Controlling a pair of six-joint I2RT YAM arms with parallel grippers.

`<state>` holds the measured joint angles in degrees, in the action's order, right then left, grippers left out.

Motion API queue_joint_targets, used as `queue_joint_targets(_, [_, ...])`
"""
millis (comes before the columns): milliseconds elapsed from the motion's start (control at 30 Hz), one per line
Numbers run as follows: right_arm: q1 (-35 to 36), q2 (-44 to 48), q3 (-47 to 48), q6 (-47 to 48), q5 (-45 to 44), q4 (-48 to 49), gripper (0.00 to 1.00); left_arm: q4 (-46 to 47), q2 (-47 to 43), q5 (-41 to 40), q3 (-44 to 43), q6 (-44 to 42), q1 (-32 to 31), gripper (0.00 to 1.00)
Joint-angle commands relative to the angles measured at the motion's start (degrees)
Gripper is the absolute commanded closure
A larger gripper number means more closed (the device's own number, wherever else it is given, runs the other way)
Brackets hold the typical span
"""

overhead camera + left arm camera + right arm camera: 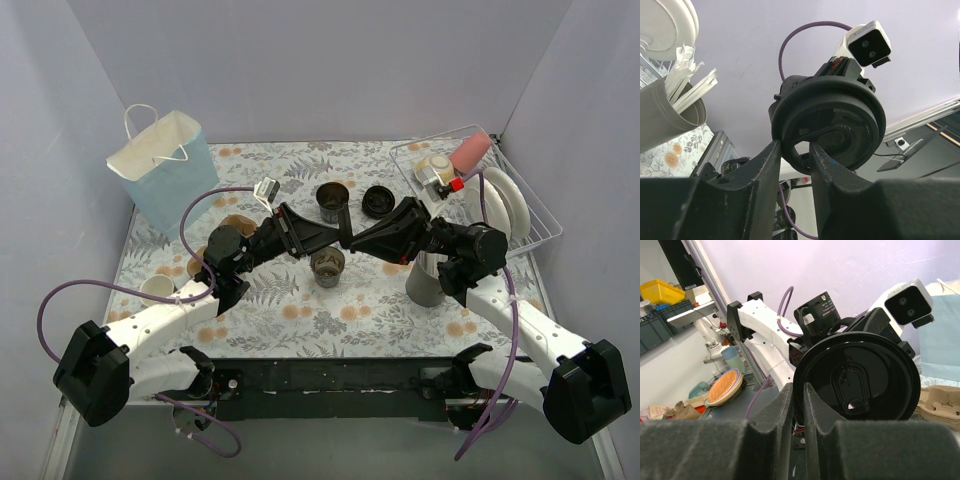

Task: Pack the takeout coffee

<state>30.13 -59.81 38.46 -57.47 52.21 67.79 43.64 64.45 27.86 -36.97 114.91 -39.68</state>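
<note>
item: lid, round, black, held on edge in mid-air over the middle of the table, between the two arms.

right gripper: fingers nearly pressed together, pinching the lid's rim between them.

left gripper: fingers set either side of the rim; whether they touch both faces or have a firm hold, cannot tell.

open cup: grey, upright, lidless, directly below the meeting grippers. second cup, also lidless, stands farther back, with a spare lid lying flat just to its right.

paper bag: far left, upright, mouth open.

utensil holder: grey, near the open cup on its right.

step in hand, judged: passing the lid from one arm to the other, ahead of capping the open cup.

handling notes: one gripper should let go only once the other pinch is sure. the right grip sits on a thin rim, so a twist could flick the lid out. the receiving arm should turn the lid flat, hollow side down, centre it over the cup mouth and press evenly. the cup looks light and could tip if pushed off-centre. keep the arm off the utensil holder.
</note>
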Motion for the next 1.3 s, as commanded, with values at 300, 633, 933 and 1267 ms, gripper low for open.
queue_joint_targets(300, [0.37,0.74,-0.84,-0.27,-1.14,1.83,0.78,-1.79,-3.01,-1.05,0.32,10.70,-0.92,1.00])
queue_joint_targets(633, [0.37,12.26,2.58,25.11,-13.52,-45.77,0.49,-30.73,-9.25,-6.84,-6.87,-7.03,-0.84,1.00])
queue_joint_targets(933, [0.37,11.83,20.42,40.42,-35.39,-86.89,0.13,-77.24,-4.00,-27.14,-26.89,-30.70,-0.84,1.00])
queue_joint_targets(1267, [0.37,4.28,26.23,41.83,-39.83,-92.67,0.17,-96.81,10.60,-34.36,-36.15,-39.15,-0.84,1.00])
